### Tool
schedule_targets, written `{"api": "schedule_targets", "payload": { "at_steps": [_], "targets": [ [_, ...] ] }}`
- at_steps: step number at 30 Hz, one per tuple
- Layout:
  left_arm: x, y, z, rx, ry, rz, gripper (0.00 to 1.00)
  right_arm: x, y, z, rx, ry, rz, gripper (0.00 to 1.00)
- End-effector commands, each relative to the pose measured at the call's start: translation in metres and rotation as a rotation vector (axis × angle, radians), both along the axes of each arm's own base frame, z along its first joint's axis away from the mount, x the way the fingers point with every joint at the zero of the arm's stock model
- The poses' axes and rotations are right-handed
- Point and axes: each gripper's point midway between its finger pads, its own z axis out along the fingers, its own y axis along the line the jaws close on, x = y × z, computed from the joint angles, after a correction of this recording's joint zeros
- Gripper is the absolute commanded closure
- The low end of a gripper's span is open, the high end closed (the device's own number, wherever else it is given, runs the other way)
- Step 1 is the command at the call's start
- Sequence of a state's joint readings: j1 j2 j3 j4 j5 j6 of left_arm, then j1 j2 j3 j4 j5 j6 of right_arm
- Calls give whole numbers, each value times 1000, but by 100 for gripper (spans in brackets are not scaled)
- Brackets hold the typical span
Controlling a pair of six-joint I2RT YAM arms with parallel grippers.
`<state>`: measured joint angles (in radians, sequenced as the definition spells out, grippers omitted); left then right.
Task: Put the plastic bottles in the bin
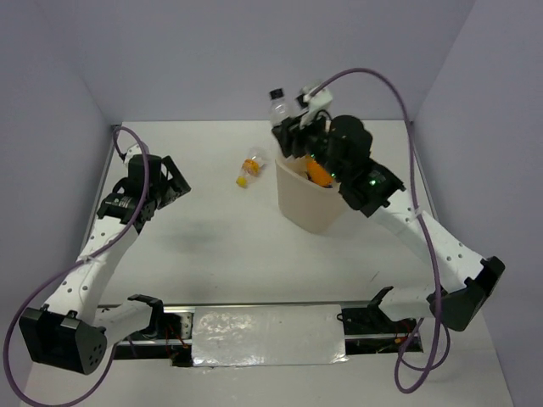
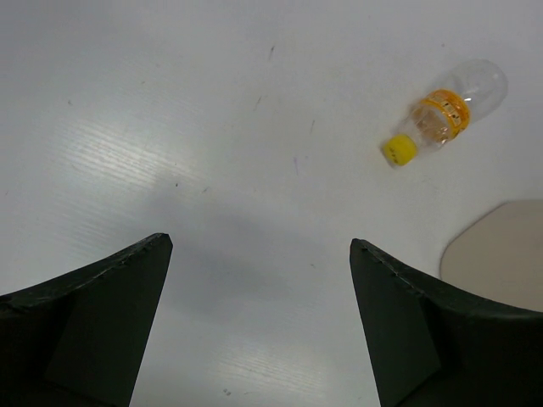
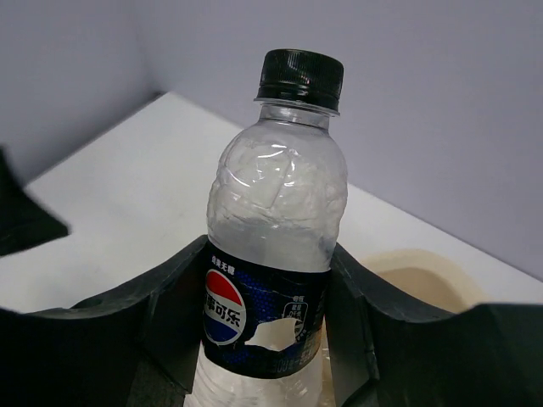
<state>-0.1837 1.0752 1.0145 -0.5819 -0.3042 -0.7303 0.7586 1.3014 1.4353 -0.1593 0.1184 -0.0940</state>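
Bin (image 1: 299, 203): standing right of centre, already holding an orange-filled bottle (image 1: 317, 172).
Right gripper (image 3: 267, 292): pinching the dark-capped bottle (image 3: 280, 212) around its label, keeping it upright by the bin's far-left rim.
Left gripper (image 2: 259, 244): hanging spread and empty, well left of the bin.
Yellow-capped bottle (image 2: 441, 119): lying just left of the bin.
Step in hand: centring the held bottle over the mouth before releasing, probably avoiding a bounce off the rim.

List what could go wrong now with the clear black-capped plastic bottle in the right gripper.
The clear plastic bottle with black cap and dark label seems off to the side of the opening of the tall cream plastic bin; released here, it may hit the rim or miss.
The right gripper clamps its thin, dented body low down, so it could tip.
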Motion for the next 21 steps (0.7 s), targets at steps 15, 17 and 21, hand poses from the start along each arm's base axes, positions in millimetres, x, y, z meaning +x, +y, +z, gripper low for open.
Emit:
{"api": "schedule_targets", "payload": {
  "at_steps": [15, 17, 21],
  "targets": [
    [84, -43, 23, -3, -64, -252, 1, 32, -106, -58, 76, 229, -248, 6],
    [94, -51, 24, -15, -69, -291, 1, 32, -109, -48, 79, 207, -253, 3],
    [109, -57, 22, -14, -70, -319, 1, 34, -117, -38, 82, 187, -278, 0]
  ]
}}
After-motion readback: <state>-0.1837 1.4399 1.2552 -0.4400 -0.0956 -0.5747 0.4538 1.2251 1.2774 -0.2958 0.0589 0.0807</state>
